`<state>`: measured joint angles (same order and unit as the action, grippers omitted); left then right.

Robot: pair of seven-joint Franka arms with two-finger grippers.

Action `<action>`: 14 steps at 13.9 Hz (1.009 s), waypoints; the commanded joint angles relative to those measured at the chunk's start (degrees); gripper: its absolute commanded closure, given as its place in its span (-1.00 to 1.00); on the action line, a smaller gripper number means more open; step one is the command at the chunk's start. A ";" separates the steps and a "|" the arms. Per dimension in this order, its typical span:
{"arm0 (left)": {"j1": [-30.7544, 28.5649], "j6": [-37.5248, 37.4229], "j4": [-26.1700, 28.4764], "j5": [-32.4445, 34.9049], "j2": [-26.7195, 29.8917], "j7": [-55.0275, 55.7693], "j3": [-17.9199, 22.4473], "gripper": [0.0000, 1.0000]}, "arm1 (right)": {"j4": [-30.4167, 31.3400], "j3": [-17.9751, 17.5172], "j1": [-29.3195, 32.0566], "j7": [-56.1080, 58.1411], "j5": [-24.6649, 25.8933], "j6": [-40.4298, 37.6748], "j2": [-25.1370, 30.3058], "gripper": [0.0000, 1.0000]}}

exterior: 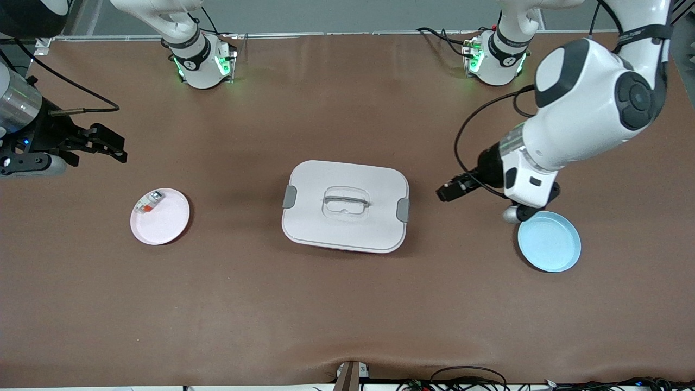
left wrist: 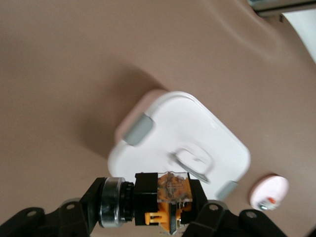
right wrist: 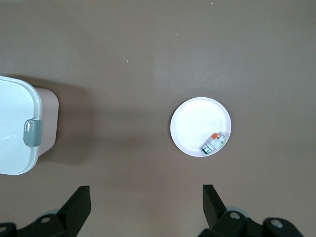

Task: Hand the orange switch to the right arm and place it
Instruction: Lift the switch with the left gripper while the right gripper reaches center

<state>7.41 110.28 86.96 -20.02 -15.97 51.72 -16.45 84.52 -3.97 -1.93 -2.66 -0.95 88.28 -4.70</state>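
The left arm's black two-finger gripper [exterior: 449, 191] is hanging in the air over the brown bench [exterior: 347, 304], between the white lidded rectangular box with grey latches [exterior: 345, 206] and the shallow light-blue round plate [exterior: 549, 241], with its fingers [left wrist: 74, 212] clenching the orange switch [left wrist: 165, 197], a small black oblong block with a bright orange middle and a silvery cap at one end. In the left wrist view the switch is lying crosswise between the fingers, with the white box showing underneath and past it. The box is sitting at the middle of the bench, its lid on and its moulded handle facing up. At about nine o'clock from the box, toward the right arm's end of the bench, a pale pink round plate [exterior: 160, 216] is carrying a small white-and-grey piece with a red-orange patch [exterior: 149, 201], which is lying against the plate's rim. The right arm's black gripper [exterior: 95, 144] is waiting in the air at about eleven o'clock from the pink plate, its fingers [right wrist: 79, 205] standing released, wide apart and grasping nothing. The blue plate is lying at about three o'clock from the box.
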 commanded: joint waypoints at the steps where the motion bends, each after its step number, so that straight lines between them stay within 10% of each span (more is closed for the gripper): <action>1: 1.63 4.04 -2.93 -3.96 -2.56 4.34 -0.16 1.00 | -0.85 -0.07 -1.49 -0.86 -0.37 -0.21 -0.49 -1.00; 9: 7.52 9.07 -4.96 -7.05 -6.34 17.70 -0.42 1.00 | 2.83 -0.07 -8.07 -12.43 -16.96 5.57 0.04 -1.00; 14: 9.02 11.26 -4.87 -11.96 -8.02 18.59 -0.42 1.00 | 18.63 -0.16 -15.46 -22.56 -25.66 27.25 7.23 -1.00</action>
<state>16.36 120.95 83.83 -29.67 -23.11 69.34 -16.68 94.53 -4.62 -16.20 -23.48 -22.48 109.04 -2.87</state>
